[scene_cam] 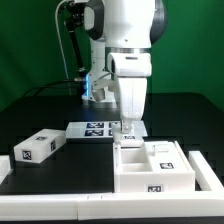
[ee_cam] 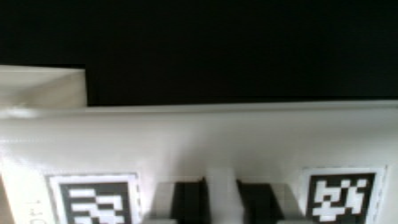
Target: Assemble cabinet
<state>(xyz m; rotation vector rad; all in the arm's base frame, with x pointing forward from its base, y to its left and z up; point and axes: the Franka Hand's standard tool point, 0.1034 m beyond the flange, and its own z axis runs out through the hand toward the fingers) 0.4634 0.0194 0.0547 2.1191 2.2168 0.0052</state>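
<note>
The white cabinet frame (scene_cam: 150,168) with inner compartments stands at the front of the table, right of middle. My gripper (scene_cam: 128,124) points straight down just behind it, onto a white tagged cabinet part (scene_cam: 133,131). In the wrist view this part (ee_cam: 196,140) fills the lower half of the picture, with a square tag on either side of my gripper (ee_cam: 221,205). The dark fingers (ee_cam: 178,205) stand close together with a thin white rib of the part between them, so the gripper looks shut on it. A small white drawer block (scene_cam: 38,147) with a tag lies at the exterior view's left.
The marker board (scene_cam: 92,128) lies flat behind the frame, left of my gripper. Another white piece (scene_cam: 207,165) lies at the frame's right. A white ledge (scene_cam: 50,205) runs along the table's front edge. The robot's base and cables (scene_cam: 85,85) stand at the back.
</note>
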